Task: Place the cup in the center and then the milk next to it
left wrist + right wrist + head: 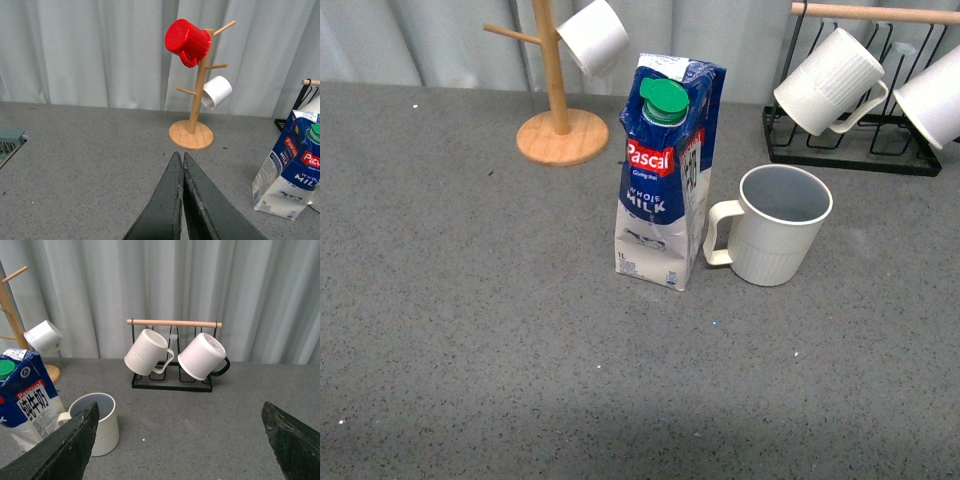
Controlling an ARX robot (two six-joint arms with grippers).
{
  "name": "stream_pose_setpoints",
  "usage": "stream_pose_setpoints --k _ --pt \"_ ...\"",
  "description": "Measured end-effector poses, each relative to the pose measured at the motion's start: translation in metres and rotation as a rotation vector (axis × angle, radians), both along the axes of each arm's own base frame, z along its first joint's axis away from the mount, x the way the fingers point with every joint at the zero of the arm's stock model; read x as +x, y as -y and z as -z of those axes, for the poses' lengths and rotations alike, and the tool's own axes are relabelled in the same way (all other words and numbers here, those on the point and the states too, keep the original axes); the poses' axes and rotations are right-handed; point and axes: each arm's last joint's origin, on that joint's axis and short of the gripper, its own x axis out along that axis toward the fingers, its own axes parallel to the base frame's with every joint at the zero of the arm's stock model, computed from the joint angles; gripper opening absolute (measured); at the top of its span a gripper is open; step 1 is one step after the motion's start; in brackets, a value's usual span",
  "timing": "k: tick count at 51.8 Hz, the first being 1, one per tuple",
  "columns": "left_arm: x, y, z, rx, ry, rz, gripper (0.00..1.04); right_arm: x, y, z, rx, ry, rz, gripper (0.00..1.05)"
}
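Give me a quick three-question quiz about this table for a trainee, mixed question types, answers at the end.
1. True or false: the cup lies on its side.
2. Multiple choice: what hangs highest on the wooden mug tree? A) red mug B) milk C) white cup
3. Fill in: the left gripper is ____, the right gripper is ____.

Key
1. False; it stands upright beside the milk, handle toward the carton.
2. A
3. Shut; open, neither holding anything.
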Motion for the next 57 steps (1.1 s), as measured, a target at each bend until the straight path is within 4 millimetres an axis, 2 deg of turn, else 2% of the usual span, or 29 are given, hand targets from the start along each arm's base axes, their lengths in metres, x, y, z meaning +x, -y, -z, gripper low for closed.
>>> stream_pose_setpoints --k 33,48,52,57 --pt "-0.016 0.000 0.003 -0.001 -0.007 0.000 0.04 0.000 0.000 0.000 0.000 0.000 0.000 0.95" --pt "-0.016 0.000 0.004 0.000 -0.007 0.000 0.48 0.000 0.000 0.000 0.000 0.000 0.000 0.95" --pt "-0.016 0.000 0.004 0.000 -0.008 0.000 0.63 0.000 0.000 0.000 0.000 0.000 0.000 0.95" --pt "-0.016 0.000 0.004 0.000 -0.008 0.000 0.86 0.000 0.000 0.000 0.000 0.000 0.000 0.95"
